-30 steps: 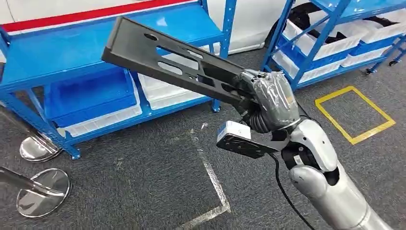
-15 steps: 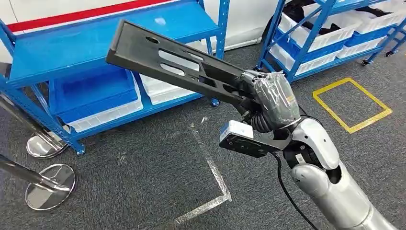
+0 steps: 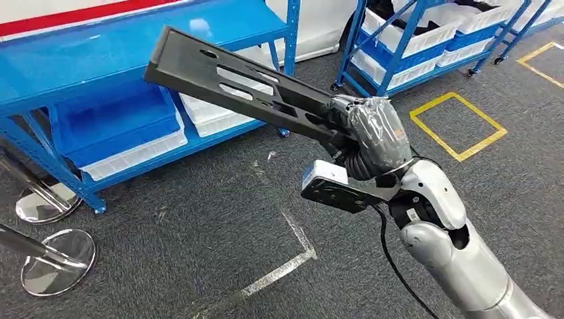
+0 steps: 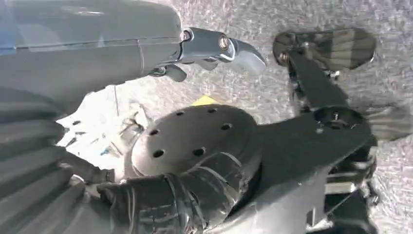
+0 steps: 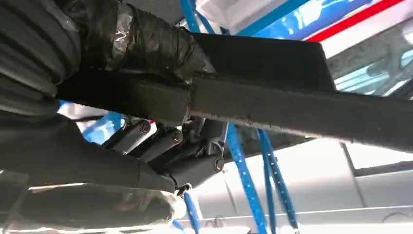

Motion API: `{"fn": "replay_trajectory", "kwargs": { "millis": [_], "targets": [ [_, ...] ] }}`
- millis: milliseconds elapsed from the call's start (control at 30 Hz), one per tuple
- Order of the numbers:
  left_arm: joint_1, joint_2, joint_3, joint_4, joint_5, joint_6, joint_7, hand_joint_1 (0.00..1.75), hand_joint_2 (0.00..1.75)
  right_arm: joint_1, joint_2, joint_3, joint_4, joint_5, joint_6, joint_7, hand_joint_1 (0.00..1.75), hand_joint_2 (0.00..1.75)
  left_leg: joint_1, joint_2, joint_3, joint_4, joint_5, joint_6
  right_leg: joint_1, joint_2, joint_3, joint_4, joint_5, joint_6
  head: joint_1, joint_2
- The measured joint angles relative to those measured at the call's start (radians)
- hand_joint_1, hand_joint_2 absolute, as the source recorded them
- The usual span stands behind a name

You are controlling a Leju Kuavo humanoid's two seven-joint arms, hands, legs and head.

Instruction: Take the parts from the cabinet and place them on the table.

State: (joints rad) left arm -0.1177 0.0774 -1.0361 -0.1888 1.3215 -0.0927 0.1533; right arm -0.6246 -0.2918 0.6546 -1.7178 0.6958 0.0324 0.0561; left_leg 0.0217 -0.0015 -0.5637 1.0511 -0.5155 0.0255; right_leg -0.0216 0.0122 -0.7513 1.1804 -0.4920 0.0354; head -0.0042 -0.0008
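The right hand, wrapped in glossy film, grips one end of a long flat black slotted plastic part, held in the air and slanting far-left over the blue metal shelf rack and grey carpet floor.

The left hand's fingers look nearly straight, and they grasp nothing.

Warehouse or workshop: blue steel racks, parts bins, yellow floor-tape markings.

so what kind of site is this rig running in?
Likely a warehouse or factory parts-storage area: blue steel shelving stocked with white bins, yellow floor-marking tape on grey carpet, and the right hand carrying a black slotted part.
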Motion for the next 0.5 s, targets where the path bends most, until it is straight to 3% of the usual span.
{"fn": "replay_trajectory", "kwargs": {
  "millis": [33,67,100,133,167,200,233,267,300,400,433,467,500],
  "targets": [
    [0.001,0.000,0.001,0.000,0.002,0.002,-0.009,0.00,1.75,-0.001,0.000,0.000,0.002,-0.001,0.000,0.000,1.75,1.75,-0.004,0.010,-0.006,0.000,0.005,0.005,0.000,-0.004,-0.016,0.069,-0.042,0.000,0.000,0.000],
    [0.002,0.001,0.002,0.000,0.004,0.005,-0.016,0.00,1.75,0.000,0.000,0.000,0.004,-0.002,0.000,0.001,1.75,1.75,-0.008,0.020,-0.014,0.000,0.011,0.007,0.000,-0.005,-0.030,0.134,-0.059,-0.001,0.002,0.000],
    [0.002,0.001,0.003,0.000,0.008,0.006,-0.023,0.00,1.75,0.000,0.000,0.000,0.006,-0.002,0.000,0.001,1.75,1.75,-0.013,0.032,-0.023,0.001,0.017,0.009,0.001,-0.006,-0.031,0.168,-0.042,-0.004,0.002,0.000],
    [0.002,0.001,0.004,0.000,0.011,0.006,-0.028,0.00,1.75,0.001,0.000,0.000,0.007,-0.002,0.000,0.001,1.75,1.75,-0.017,0.042,-0.032,0.001,0.024,0.010,0.004,-0.007,-0.014,0.162,-0.007,-0.010,0.002,0.000],
    [0.002,0.001,0.005,0.000,0.012,0.006,-0.029,0.00,1.75,0.001,0.000,0.000,0.007,-0.002,0.000,0.003,1.75,1.75,-0.021,0.051,-0.040,0.001,0.028,0.011,0.009,-0.009,0.018,0.123,0.023,-0.018,0.002,0.000],
    [0.002,0.001,0.005,0.000,0.013,0.007,-0.031,0.00,1.75,0.000,0.000,0.000,0.007,-0.003,0.000,0.005,1.75,1.75,-0.025,0.060,-0.045,0.000,0.033,0.010,0.016,-0.019,0.075,0.048,0.048,-0.031,0.002,0.000],
    [0.001,0.000,0.006,0.000,0.013,0.008,-0.032,0.00,1.75,-0.002,0.000,0.000,0.006,-0.003,0.000,0.006,1.75,1.75,-0.026,0.069,-0.044,0.000,0.036,0.010,0.031,-0.053,0.140,-0.044,0.045,-0.049,0.001,0.000],
    [0.002,-0.005,0.006,0.000,0.013,0.011,-0.034,0.00,1.75,-0.005,0.000,0.000,0.006,-0.004,-0.001,0.006,1.75,1.75,-0.031,0.078,-0.046,0.000,0.038,0.006,0.044,-0.098,0.181,-0.106,0.012,-0.064,0.000,0.000],
    [0.003,-0.005,0.006,0.000,0.013,0.016,-0.035,0.00,1.75,-0.009,0.000,0.000,0.006,-0.004,-0.001,0.006,1.75,1.75,-0.027,0.089,-0.046,-0.003,0.043,0.000,0.051,-0.098,0.190,-0.136,0.007,-0.065,0.000,0.000],
    [0.000,-0.007,0.006,0.000,0.013,0.023,-0.037,0.00,1.75,-0.013,0.000,0.000,0.006,-0.004,-0.001,0.007,1.75,1.75,-0.024,0.125,-0.041,-0.017,0.058,-0.018,0.054,-0.061,0.186,-0.171,0.025,-0.074,0.000,0.000],
    [-0.001,-0.005,0.006,0.000,0.012,0.024,-0.037,0.00,1.75,-0.010,0.000,0.000,0.006,-0.005,0.000,0.008,1.75,1.75,-0.019,0.088,-0.051,-0.005,0.042,-0.021,0.041,-0.055,0.194,-0.189,0.039,-0.071,0.001,0.000],
    [0.000,-0.005,0.007,0.000,0.012,0.025,-0.038,0.00,1.75,-0.014,0.000,0.000,0.006,-0.005,0.000,0.008,1.75,1.75,-0.018,0.042,-0.061,0.022,0.012,-0.024,0.039,-0.043,0.191,-0.195,0.047,-0.075,0.002,0.000],
    [0.004,-0.006,0.007,0.000,0.011,0.027,-0.038,0.00,1.75,-0.017,0.000,0.000,0.007,-0.005,0.000,0.009,1.75,1.75,-0.018,0.021,-0.085,0.088,-0.034,-0.026,0.038,-0.034,0.185,-0.194,0.053,-0.080,-0.004,0.000]
  ]
}}
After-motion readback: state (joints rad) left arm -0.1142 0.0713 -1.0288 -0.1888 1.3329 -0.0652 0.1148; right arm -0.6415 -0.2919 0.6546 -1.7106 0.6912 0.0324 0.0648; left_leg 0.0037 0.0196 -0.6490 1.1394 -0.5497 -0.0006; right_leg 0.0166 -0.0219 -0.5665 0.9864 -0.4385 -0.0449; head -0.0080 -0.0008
